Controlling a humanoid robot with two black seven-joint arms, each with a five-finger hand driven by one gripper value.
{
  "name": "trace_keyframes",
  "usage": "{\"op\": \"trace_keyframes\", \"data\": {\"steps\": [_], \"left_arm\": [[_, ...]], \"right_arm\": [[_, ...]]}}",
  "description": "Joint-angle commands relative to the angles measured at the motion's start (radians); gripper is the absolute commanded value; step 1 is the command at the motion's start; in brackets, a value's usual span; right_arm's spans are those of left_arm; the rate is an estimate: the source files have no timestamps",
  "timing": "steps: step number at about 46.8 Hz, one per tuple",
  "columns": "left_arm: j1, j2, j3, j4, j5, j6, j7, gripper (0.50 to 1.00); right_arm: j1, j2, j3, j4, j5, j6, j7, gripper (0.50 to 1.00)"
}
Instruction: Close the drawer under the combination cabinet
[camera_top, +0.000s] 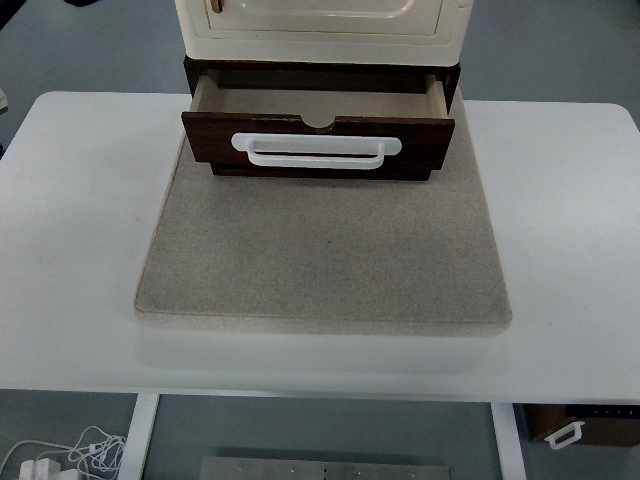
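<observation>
Neither hand of mine shows, so their state I cannot tell. The dark wooden drawer (318, 140) with its white bar handle (316, 150) juts open beneath the cream cabinet (322, 30), facing me across the grey felt mat (325, 250) for a straight push.

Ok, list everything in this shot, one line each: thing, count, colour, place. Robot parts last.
Table: 1, white, fills most of the picture, near edge at the bottom.
Mat: 1, grey-beige, lying flat on the middle of the table.
Cabinet: 1, cream upper part on a dark brown base, at the far edge of the mat, top cut off by the picture.
Drawer: 1, dark brown front with a pale inside, under the cabinet, pulled open and apparently empty.
Drawer handle: 1, white, across the drawer front.
Cables: a small tangle, white, on the floor below the table at bottom left.
Dark box: 1, brown with a white handle, below the table at bottom right.
Robot arms and hands: bits of one arm, black and white, at the top left edge.
</observation>
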Motion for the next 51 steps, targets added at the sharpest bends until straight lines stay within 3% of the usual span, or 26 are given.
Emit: {"op": "trace_keyframes", "data": {"steps": [1,18,39,51], "left_arm": [[-0.01,-0.003,0.056,-0.037,0.055,0.002,0.0,1.0],[-0.029,-0.018,0.309,-0.142,0.223,-0.013,0.032,1.0],[-0.005,-0.069,0.528,-0.177,0.375,-0.079,0.192,1.0],[-0.004,-0.067,0.542,-0.183,0.376,-0.205,0.373,1.0]], "right_arm": [[0.002,0.0,0.0,0.0,0.0,0.0,0.0,0.952],[0.0,0.0,0.0,0.0,0.0,0.0,0.0,0.952],[0.0,0.0,0.0,0.0,0.0,0.0,0.0,0.952],[0.0,0.0,0.0,0.0,0.0,0.0,0.0,0.952]]}}
